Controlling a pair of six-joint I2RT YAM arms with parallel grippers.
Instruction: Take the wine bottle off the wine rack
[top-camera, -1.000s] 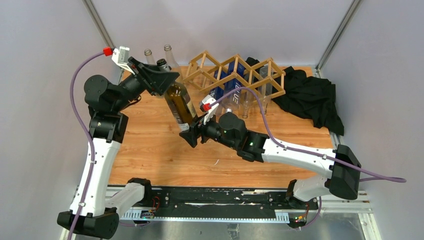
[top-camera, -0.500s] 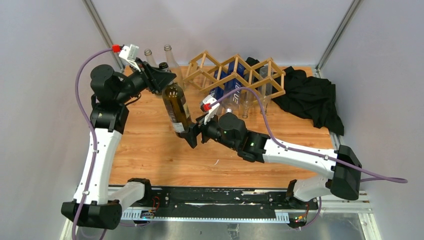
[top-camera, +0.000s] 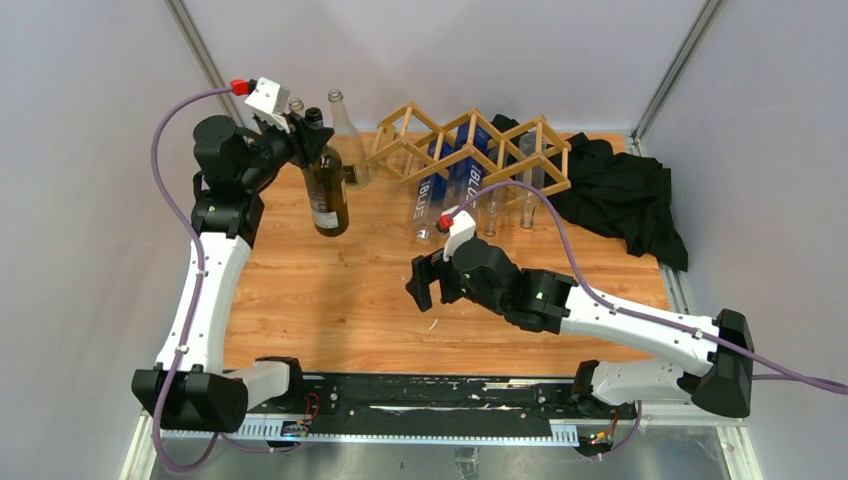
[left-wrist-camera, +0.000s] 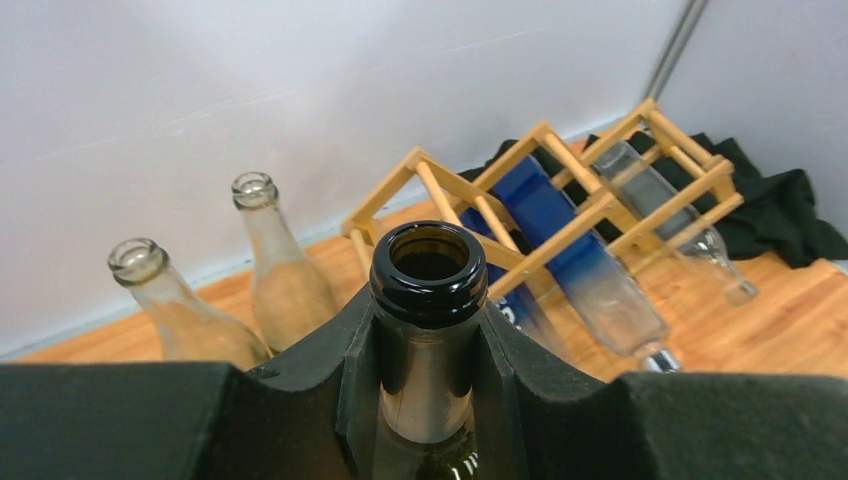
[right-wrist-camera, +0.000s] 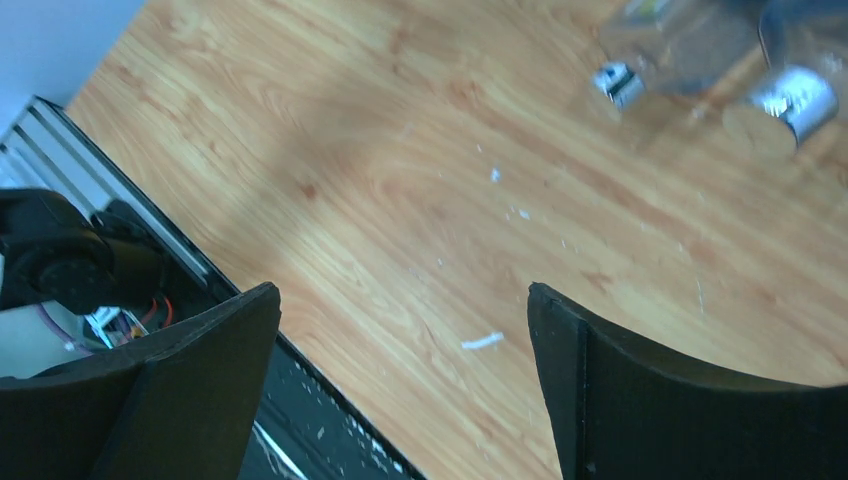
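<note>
A dark brown wine bottle (top-camera: 325, 190) hangs upright over the back left of the wooden table, clear of the wine rack (top-camera: 470, 150). My left gripper (top-camera: 308, 135) is shut on its neck; in the left wrist view the open bottle mouth (left-wrist-camera: 429, 270) sits between my black fingers (left-wrist-camera: 345, 370). The light wood lattice rack (left-wrist-camera: 560, 190) holds blue and clear bottles (top-camera: 440, 185). My right gripper (top-camera: 420, 290) is open and empty over the middle of the table; in the right wrist view its fingers (right-wrist-camera: 640, 400) are wide apart above bare wood.
Two clear empty bottles (top-camera: 340, 125) stand at the back left, just behind the brown bottle; they also show in the left wrist view (left-wrist-camera: 280, 270). A black cloth (top-camera: 620, 195) lies at the back right beside the rack. The table's front rail (right-wrist-camera: 120, 290) shows below my right gripper.
The left gripper has carried the brown bottle left and back and turned it upright. The right gripper has let go of the bottle's base, opened and drawn back toward the table's middle.
</note>
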